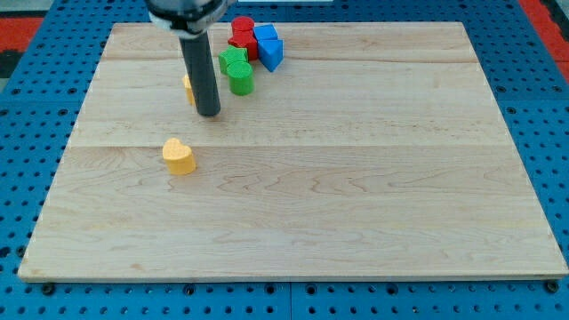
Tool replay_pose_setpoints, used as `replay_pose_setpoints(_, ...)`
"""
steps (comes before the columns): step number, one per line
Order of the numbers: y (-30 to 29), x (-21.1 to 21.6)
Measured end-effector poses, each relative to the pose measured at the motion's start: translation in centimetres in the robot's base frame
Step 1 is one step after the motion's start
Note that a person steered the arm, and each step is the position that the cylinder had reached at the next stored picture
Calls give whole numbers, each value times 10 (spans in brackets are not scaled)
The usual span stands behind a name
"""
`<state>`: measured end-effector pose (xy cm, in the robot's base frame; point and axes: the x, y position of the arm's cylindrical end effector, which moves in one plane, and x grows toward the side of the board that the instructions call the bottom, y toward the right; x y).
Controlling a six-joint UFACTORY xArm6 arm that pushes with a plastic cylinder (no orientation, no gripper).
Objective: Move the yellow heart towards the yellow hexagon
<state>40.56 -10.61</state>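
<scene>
The yellow heart (179, 156) lies on the wooden board at the view's left of centre. The yellow hexagon (188, 87) sits above it, mostly hidden behind my rod, with only its left edge showing. My tip (209, 114) rests on the board just right of and below the hexagon, and above and slightly right of the heart, apart from the heart.
A cluster of blocks sits at the view's top centre: a green star (232, 60), a green cylinder (241, 78), a red block (243, 31), a blue cube (265, 36) and a blue triangular block (271, 55). The wooden board (356, 178) lies on a blue pegboard.
</scene>
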Motion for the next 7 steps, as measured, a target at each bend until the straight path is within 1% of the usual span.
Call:
replay_pose_setpoints(1,-39,0)
replay_pose_setpoints(2,-19,-55)
replay_pose_setpoints(3,20,-32)
replay_pose_setpoints(4,29,51)
replay_pose_setpoints(5,20,81)
replay_pose_setpoints(6,-54,58)
replay_pose_setpoints(7,-47,99)
